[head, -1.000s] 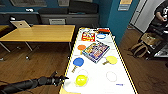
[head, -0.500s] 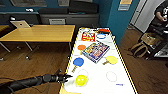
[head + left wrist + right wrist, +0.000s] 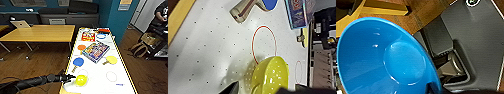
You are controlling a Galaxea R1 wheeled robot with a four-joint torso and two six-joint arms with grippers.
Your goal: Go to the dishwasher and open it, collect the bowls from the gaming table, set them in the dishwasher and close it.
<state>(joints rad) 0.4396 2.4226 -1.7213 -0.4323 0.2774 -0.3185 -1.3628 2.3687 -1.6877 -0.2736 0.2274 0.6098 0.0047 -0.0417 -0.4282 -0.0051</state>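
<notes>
One yellow bowl now met by left tool.
Grip state cannot be told; right tool carries blue bowl.

The round blue plastic bowl was cut by the picture edge; the printing on the flat colourful box was too blurred to read.
</notes>
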